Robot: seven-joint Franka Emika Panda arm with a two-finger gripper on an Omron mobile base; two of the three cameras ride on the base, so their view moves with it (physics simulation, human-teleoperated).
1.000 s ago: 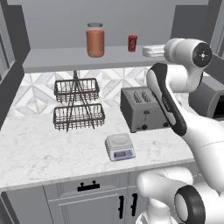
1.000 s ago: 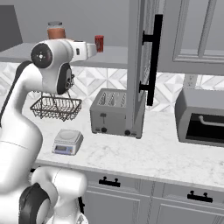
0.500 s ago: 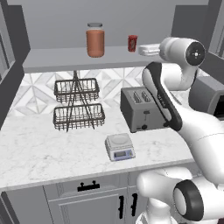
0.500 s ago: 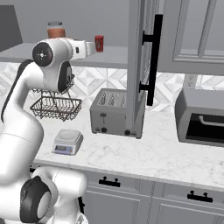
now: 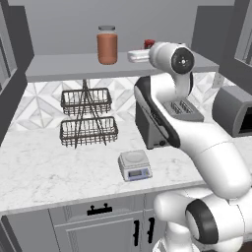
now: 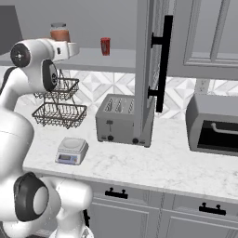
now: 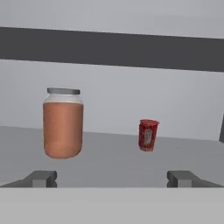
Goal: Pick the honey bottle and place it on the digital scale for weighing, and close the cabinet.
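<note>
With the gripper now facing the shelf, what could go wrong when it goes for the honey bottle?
1. The open gripper sits centred between the honey bottle and the red can, so a straight advance may miss the bottle or knock the can.
2. The bottle is wide; the fingers might push it back along the shelf.
3. The open cabinet door hangs over the toaster, near a possible path down to the digital scale.

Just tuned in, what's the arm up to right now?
The gripper is open and holds nothing, raised to the cabinet shelf and facing the honey bottle, which stands there beside a red can. The digital scale on the counter is bare, and the cabinet door is open.
</note>
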